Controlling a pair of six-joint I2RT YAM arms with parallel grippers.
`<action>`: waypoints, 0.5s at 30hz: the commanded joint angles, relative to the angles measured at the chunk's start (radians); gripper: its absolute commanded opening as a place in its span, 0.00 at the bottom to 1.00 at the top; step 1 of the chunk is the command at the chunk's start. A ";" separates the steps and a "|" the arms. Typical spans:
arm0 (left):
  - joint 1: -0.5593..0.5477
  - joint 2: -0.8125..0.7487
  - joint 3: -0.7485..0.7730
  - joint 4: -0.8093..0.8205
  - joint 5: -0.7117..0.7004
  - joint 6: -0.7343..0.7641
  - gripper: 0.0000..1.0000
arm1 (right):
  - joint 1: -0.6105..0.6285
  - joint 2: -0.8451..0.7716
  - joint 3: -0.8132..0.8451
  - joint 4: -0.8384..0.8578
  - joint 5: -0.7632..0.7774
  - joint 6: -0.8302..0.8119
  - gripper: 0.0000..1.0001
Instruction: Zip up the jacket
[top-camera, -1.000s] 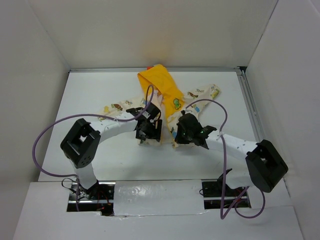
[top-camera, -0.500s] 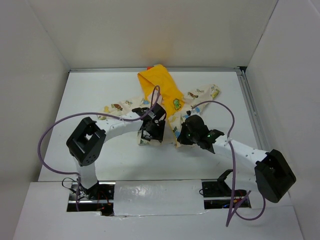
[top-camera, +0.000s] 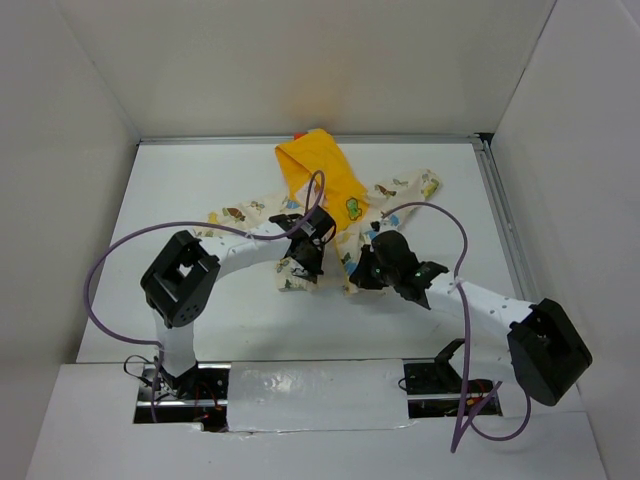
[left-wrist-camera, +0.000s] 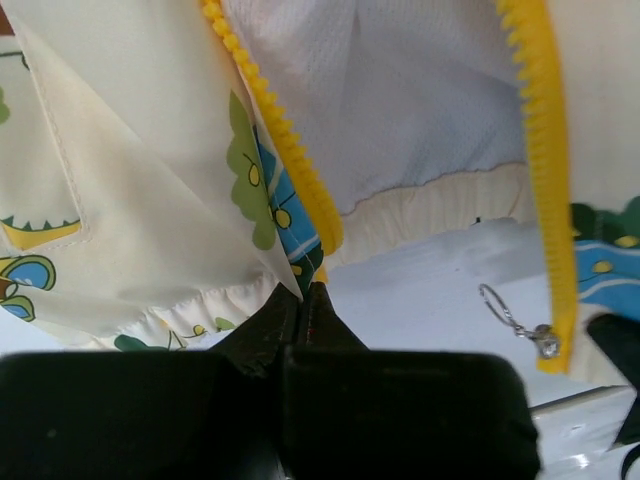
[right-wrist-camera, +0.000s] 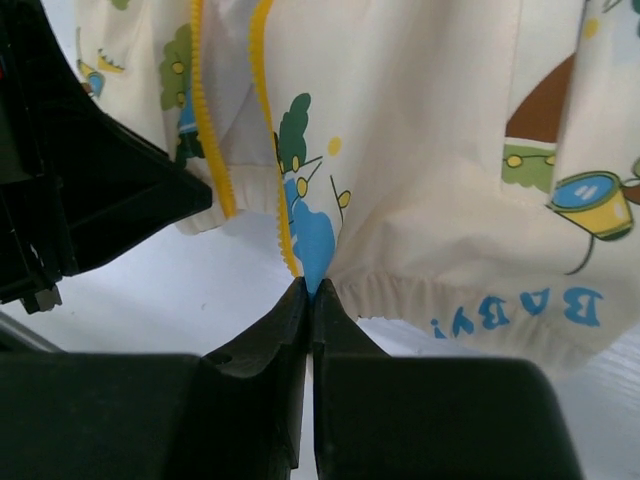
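Observation:
The jacket (top-camera: 335, 205), cream with cartoon prints and a yellow-orange hood, lies open on the white table. My left gripper (top-camera: 303, 268) is shut on the hem of its left front panel (left-wrist-camera: 150, 240), right at the bottom end of the yellow zipper teeth (left-wrist-camera: 285, 150). My right gripper (top-camera: 362, 272) is shut on the hem of the right front panel (right-wrist-camera: 420, 180), beside its own zipper edge (right-wrist-camera: 272, 190). The zipper slider with a ring pull (left-wrist-camera: 510, 318) hangs at the bottom of the right-hand zipper row. White mesh lining (left-wrist-camera: 400, 100) shows between the two rows.
White walls enclose the table (top-camera: 180, 190) on three sides. Purple cables (top-camera: 110, 260) loop from both arms. The left gripper's black body (right-wrist-camera: 80, 190) shows at the left of the right wrist view. Both sleeves spread sideways.
My left gripper has closed on the left panel's hem and its arm has shifted slightly forward. The right arm has raised its gripper slightly and is still moving.

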 joint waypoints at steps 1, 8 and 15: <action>0.003 -0.037 -0.002 0.016 0.015 0.000 0.00 | -0.004 -0.007 -0.051 0.139 -0.086 -0.006 0.04; 0.052 -0.209 -0.130 0.125 0.122 0.004 0.00 | 0.002 -0.044 -0.103 0.381 -0.156 -0.008 0.00; 0.066 -0.372 -0.231 0.205 0.150 0.022 0.00 | 0.070 -0.257 -0.210 0.617 -0.130 -0.268 0.00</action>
